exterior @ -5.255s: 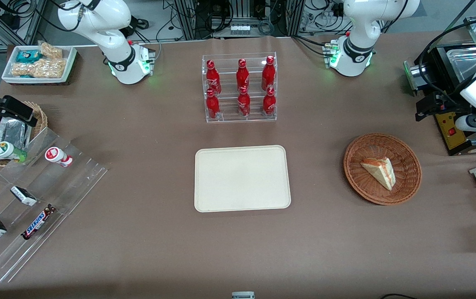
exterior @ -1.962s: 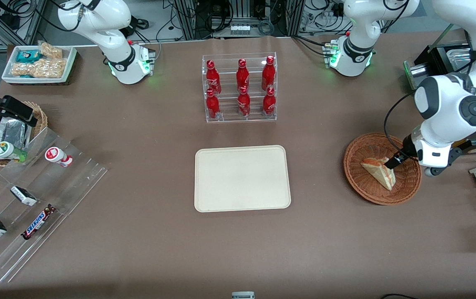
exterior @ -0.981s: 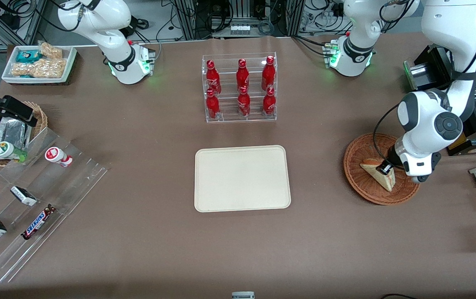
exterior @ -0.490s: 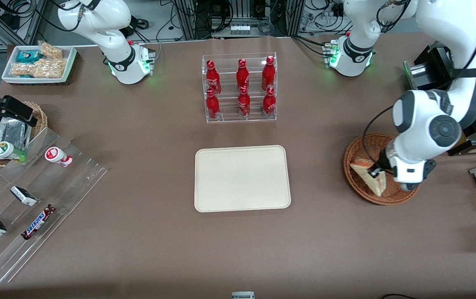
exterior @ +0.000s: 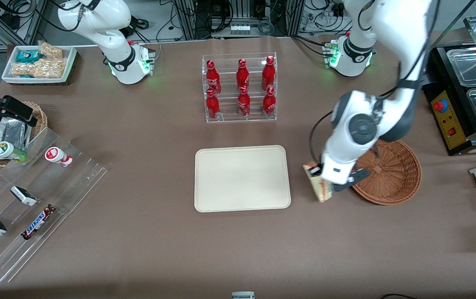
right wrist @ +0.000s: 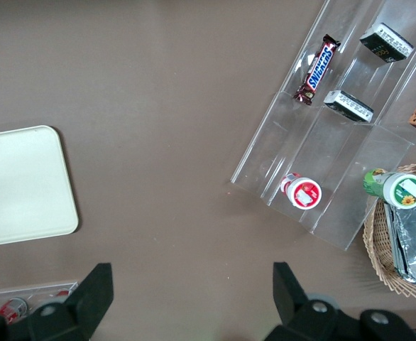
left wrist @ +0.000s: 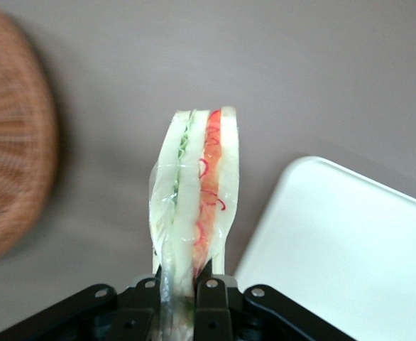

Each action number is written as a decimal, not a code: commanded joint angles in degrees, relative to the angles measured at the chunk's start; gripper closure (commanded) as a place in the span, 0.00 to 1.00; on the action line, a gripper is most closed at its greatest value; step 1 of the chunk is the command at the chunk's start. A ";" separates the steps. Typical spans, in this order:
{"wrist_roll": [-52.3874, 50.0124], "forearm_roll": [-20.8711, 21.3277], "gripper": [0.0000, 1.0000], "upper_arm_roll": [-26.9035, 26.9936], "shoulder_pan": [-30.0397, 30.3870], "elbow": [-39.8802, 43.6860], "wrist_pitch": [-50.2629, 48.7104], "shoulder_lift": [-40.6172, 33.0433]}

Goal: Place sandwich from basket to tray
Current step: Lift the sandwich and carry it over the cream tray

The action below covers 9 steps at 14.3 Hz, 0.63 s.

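1. My tool (exterior: 316, 171) is clamped on the sandwich (exterior: 320, 187), holding it off the table (exterior: 238, 249) with its point hanging down.
2. I see the sandwich between the tray (exterior: 242, 178) and the basket (exterior: 391, 174), just beside the tray's rim.
3. My wrist camera shows the fingers (left wrist: 211, 288) pinching the wrapped wedge (left wrist: 194, 192), filling edge outward.

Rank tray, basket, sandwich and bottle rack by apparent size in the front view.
1. tray
2. bottle rack and basket: look alike, basket partly covered by the arm, so unranked
3. sandwich, held aloft in the gripper, between tray and basket
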 commanded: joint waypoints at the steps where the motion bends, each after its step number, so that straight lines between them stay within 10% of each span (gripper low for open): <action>1: 2.69 -0.55 0.96 0.90 -4.40 14.27 -1.29 10.81; 9: -2.39 -0.56 0.96 0.81 -15.13 24.50 2.92 21.30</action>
